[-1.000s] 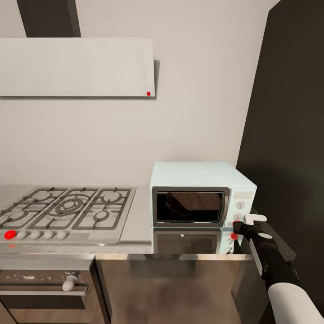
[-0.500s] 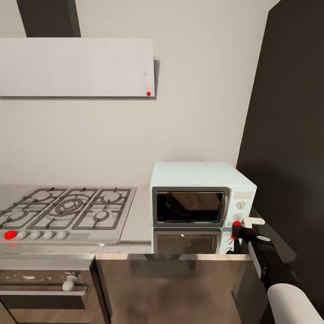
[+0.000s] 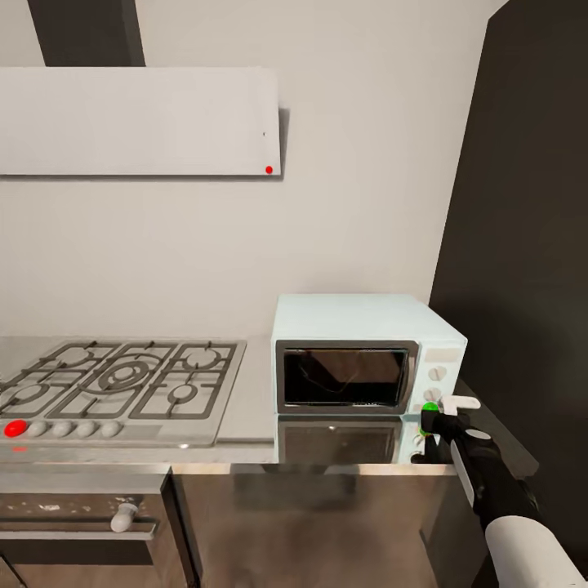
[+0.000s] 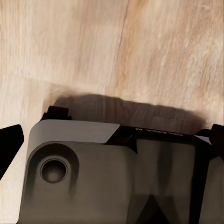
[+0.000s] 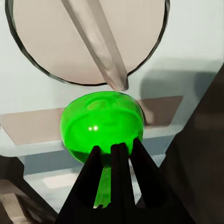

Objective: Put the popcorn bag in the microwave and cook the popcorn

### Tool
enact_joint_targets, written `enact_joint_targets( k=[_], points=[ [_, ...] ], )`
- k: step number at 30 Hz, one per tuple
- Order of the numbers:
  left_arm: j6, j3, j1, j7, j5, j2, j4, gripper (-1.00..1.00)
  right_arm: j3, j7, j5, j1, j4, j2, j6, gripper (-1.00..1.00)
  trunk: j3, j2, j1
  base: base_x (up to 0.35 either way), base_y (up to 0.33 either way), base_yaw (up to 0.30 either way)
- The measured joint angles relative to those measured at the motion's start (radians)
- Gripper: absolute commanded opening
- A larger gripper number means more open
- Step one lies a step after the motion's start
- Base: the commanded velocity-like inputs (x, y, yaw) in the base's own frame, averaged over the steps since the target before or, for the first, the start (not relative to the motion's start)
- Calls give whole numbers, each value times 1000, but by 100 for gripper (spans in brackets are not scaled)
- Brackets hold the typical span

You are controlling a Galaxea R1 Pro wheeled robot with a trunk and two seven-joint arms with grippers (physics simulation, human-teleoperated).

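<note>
Glossy metallic countertop (image 3: 253,408), wood floor (image 4: 112,51)

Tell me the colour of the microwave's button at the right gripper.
Bright green button, clearest in the right wrist view, at the right gripper.

The microwave (image 3: 367,351) is showing pale mint-blue, with a dark glass door in a silvery frame and white knobs (image 3: 437,372) on a light panel. A small marker (image 3: 429,407) by the lower knob is glowing bright green; in the right wrist view it (image 5: 101,123) is showing as a glossy green dome under a beige dial (image 5: 88,39). The right gripper (image 3: 434,420) is showing black, its fingers (image 5: 119,182) black too. The counter (image 3: 253,400) is gleaming glossy grey. The hob (image 3: 122,388) is showing grey with darker grates and one red knob (image 3: 14,428). The hood (image 3: 139,121) is showing flat pale grey with a red dot (image 3: 269,170). The floor (image 4: 112,51) is showing pale wood grain.
</note>
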Motion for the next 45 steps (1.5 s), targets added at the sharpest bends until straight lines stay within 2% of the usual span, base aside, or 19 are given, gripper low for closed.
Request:
enact_joint_targets(
  k=[25,26,28,30,32,34,35,36,37,38,39,41,43,45],
  points=[
    [0,0,0,0,0,0,0,100,7,10,2,-4,1,8,1,-100,0,0,0,-327,0,0],
    [0,0,-1,0,0,0,0,100,8,7,8,-4,33,10,1,-100,0,0,0,-54,0,0],
    [0,0,0,1,0,0,0,100,9,2,30,-4,167,8,-31,-100,0,0,0,-21,0,0],
    [0,0,0,1,0,0,0,100,12,-4,73,-3,348,7,-124,-100,0,0,0,-6,0,0],
    [0,0,0,1,0,0,0,100,12,-12,147,-4,553,5,-223,-100,0,0,0,-1,0,0],
    [0,0,0,1,0,0,0,100,11,-21,181,0,762,2,-291,-100,0,0,0,0,0,0],
    [0,0,-1,1,0,1,0,100,12,-22,187,1,840,2,-299,-100,0,0,0,0,0,0],
    [0,0,-1,1,0,2,0,100,12,-21,190,27,863,3,-305,-100,0,0,0,0,0,0],
    [0,0,-1,1,0,3,0,100,8,-13,188,95,877,1,-312,-100,0,0,0,0,0,0],
    [0,0,-1,1,1,3,0,100,7,-9,186,235,880,-2,-316,-100,0,0,0,0,0,0],
    [0,0,0,1,0,2,0,100,7,-8,185,330,881,-3,-317,-100,0,0,0,0,0,0],
    [0,0,0,1,0,3,0,100,6,-6,185,335,881,-4,-313,-100,0,0,0,0,0,0],
    [0,0,-1,1,0,3,0,100,5,-7,185,379,881,-2,-316,-100,0,0,0,0,0,0],
    [0,0,0,1,0,3,0,100,4,-8,184,396,881,0,-326,-100,0,0,0,0,0,0]
  ],
)
